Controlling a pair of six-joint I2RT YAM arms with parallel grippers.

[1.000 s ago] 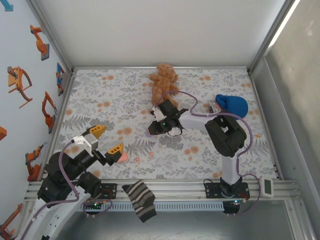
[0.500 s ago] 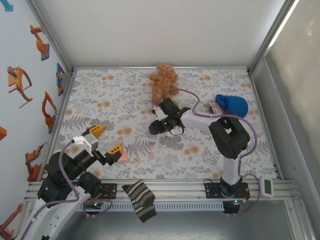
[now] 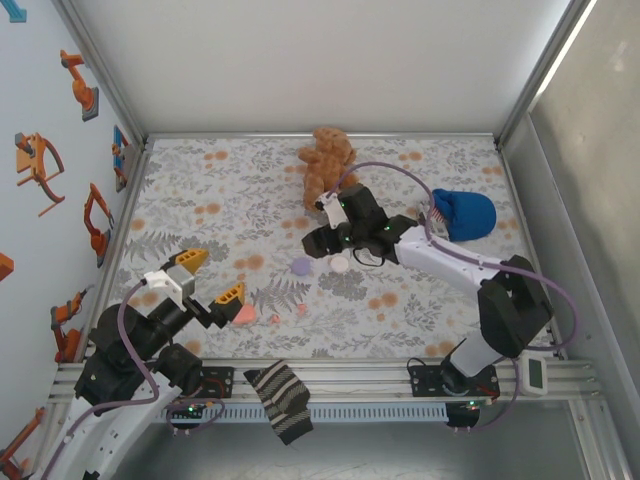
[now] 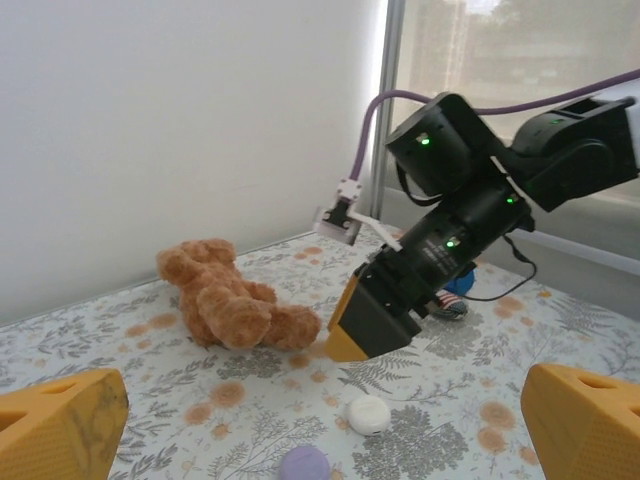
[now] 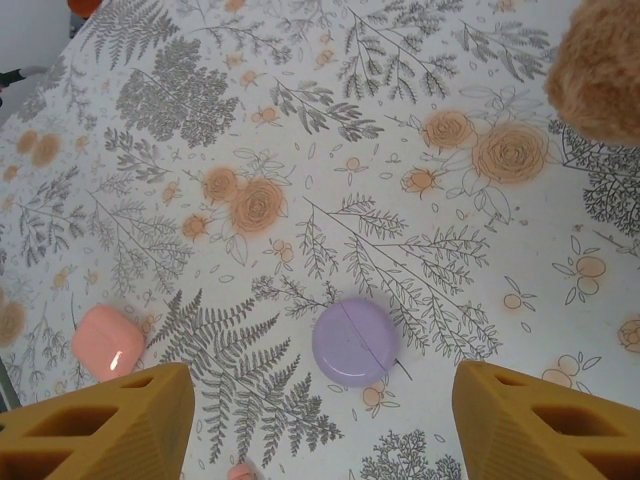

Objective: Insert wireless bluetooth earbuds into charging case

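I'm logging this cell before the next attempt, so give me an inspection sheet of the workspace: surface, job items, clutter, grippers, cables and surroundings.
Surface: floral-print table cover, flat, no spills seen.
Job's things: pink charging case lying by the left gripper; tiny reddish earbuds loose on the cover beside it, outside the case.
Clutter: teddy bear, blue item, purple disc, white disc, striped sock on the front rail.
Grippers: left gripper jaws open, empty; right gripper jaws open, empty, above the discs.
Cables: purple cable loops over the right arm.
Surroundings: white walls, metal frame, robot-arm stickers on the left wall.
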